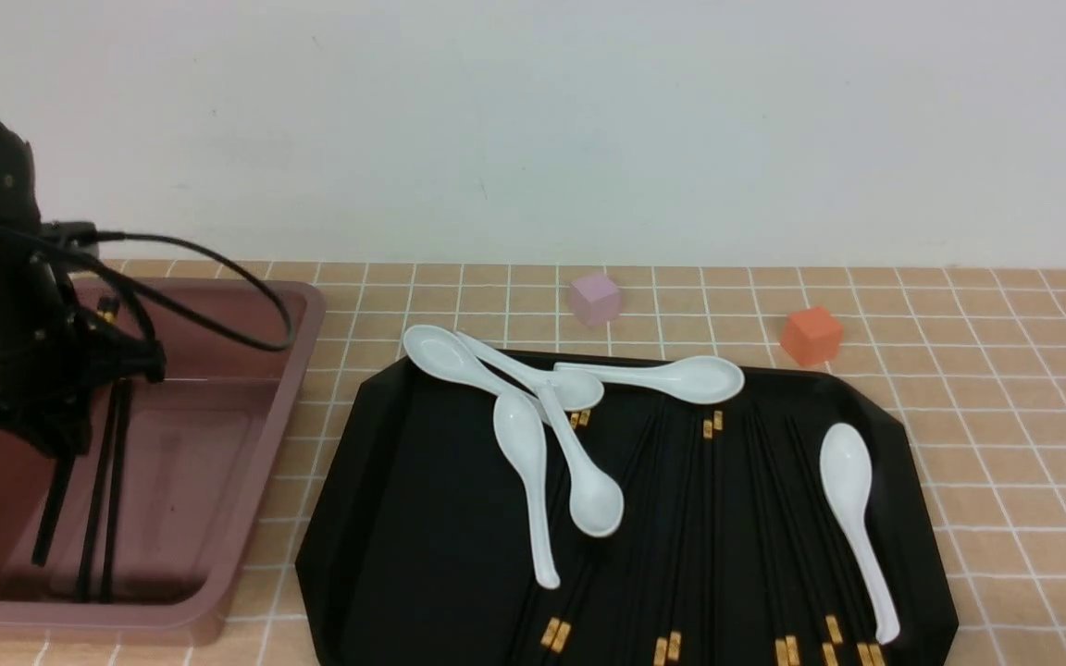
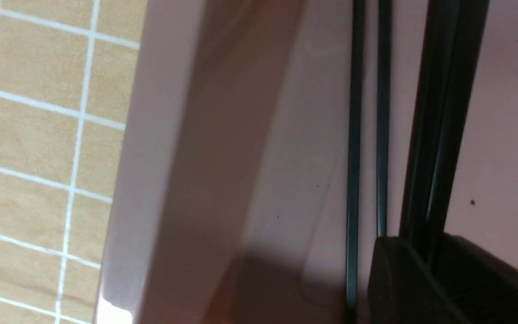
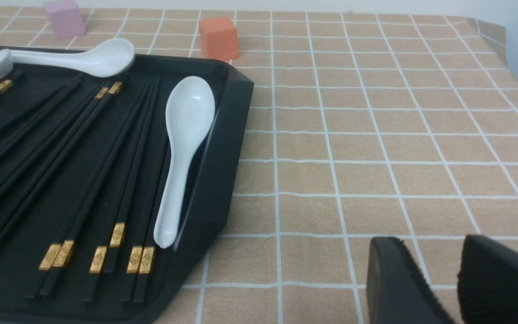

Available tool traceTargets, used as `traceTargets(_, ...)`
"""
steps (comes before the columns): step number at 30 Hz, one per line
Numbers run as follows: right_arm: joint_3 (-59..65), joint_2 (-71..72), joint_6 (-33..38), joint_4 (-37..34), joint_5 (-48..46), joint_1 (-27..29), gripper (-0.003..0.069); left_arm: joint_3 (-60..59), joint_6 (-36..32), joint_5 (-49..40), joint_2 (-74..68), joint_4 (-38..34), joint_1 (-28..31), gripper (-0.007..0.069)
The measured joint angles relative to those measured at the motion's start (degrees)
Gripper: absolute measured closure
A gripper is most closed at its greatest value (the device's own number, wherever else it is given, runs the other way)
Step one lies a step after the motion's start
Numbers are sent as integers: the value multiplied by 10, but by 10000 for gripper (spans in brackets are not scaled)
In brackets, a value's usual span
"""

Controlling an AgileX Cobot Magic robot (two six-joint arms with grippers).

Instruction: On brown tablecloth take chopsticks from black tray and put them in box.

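1. While the left fingers [image 2: 394, 283] are squeezing tight on a pair of chopsticks [image 2: 443, 112], they are hanging over the box [image 1: 297, 370] at the left of the front frame. The low ends of the pair are reaching down inside it.
2. Two more sticks [image 2: 354, 135] seem to be lying on the box floor, just beside the held pair.
3. Many other chopsticks [image 1: 709, 518] are waiting in the black tray [image 1: 422, 518] in the lower middle of the frame. Some are hiding partly under the white spoons [image 1: 843, 472].
4. The right fingers [image 3: 398, 283] are sitting partly open and holding nothing. They are resting over the brown tablecloth [image 1: 1005, 388] on the counter, off to the side of the tray and not touching it.
5. I am guessing the step in hand is letting go of the pair, and the job is only a little way along.
6. Doing it well is meaning this:
   - going lower until the stick ends are nearly touching the floor;
   - keeping the pair lined up with the two sticks lying there;
   - opening the fingers slowly, so nothing is bouncing out or leaning on the rim;
   - lifting straight up, so the fingers are not catching a stick.
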State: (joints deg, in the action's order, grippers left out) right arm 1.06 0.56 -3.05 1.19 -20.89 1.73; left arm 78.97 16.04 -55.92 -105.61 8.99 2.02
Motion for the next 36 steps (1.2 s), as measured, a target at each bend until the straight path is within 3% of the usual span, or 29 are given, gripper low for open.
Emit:
traceTargets(7,0,0,0,0,0,0,419,0,18,-24,-1,5,0,322)
traceTargets(11,0,0,0,0,0,0,419,0,24,-69,12,4,-1,298)
traceTargets(14,0,0,0,0,0,0,419,0,21,-91,37,5,-1,350)
traceTargets(20,0,0,0,0,0,0,419,0,5,-138,148,4,-1,637)
traceTargets(26,0,0,0,1,0,0,419,-19,-7,-141,271,-37,-1,637)
traceTargets(29,0,0,0,0,0,0,419,-67,-33,-124,355,-90,-1,637)
traceTargets(36,0,0,0,0,0,0,419,-296,-149,11,674,-272,-1,637)
